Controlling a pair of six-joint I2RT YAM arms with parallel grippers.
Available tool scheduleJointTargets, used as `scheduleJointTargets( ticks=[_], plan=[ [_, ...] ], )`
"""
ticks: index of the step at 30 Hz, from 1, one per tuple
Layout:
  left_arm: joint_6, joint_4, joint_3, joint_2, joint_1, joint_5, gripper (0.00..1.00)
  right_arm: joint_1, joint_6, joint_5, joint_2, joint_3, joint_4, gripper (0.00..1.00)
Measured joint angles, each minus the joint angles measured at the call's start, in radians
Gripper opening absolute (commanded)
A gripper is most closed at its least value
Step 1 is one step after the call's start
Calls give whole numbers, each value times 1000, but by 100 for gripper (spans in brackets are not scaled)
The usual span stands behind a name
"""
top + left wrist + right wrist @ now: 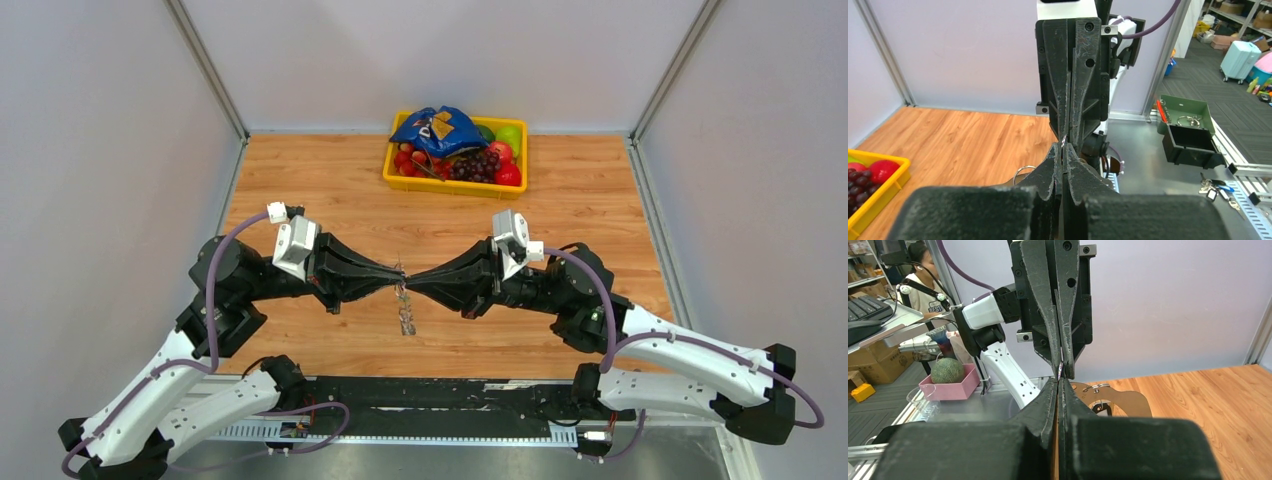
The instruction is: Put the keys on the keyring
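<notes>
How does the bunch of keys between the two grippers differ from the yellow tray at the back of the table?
The keys are a small, thin, silvery cluster; the tray is large, boxy and bright yellow. The keys are mid-table, where the left gripper and right gripper meet with jaws shut; the tray stands alone at the far edge. The keys are bare; the tray holds fruit and a blue bag.

Bright, even light from overhead. Soft, faint shadows under me on table (pixel 320 180), mild sheen on wood, no harsh glare. Overhead view sharp, walls splaying at edges. Near bulk of my left gripper (pixel 1062 148) blurred, black, detail lost; my right gripper (pixel 1059 381) same. Backgrounds crisp.
</notes>
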Motion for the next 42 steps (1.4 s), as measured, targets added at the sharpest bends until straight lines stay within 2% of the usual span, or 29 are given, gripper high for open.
scheduleJointTargets(
  ticks=[2,5,9,16,20,24,30,42],
  plan=[
    [0,-5,2,2,0,5,0,3,-8,3,-2,1,-9,1],
    [7,-32,15,10,1,7,0,3,-28,6,-5,20,-60,17],
    [27,-91,39,23,0,8,0,4,-71,6,-4,85,-177,32],
    [69,-229,59,39,0,7,0,5,-170,11,11,262,-422,43],
    [87,-286,74,48,0,6,0,5,-218,17,57,369,-573,45],
    [103,-334,88,55,0,6,0,5,-251,18,130,459,-711,40],
    [137,-426,133,59,0,-11,0,5,-278,25,197,487,-857,42],
    [182,-533,183,80,0,-30,0,5,-288,17,208,513,-904,41]
  ],
)
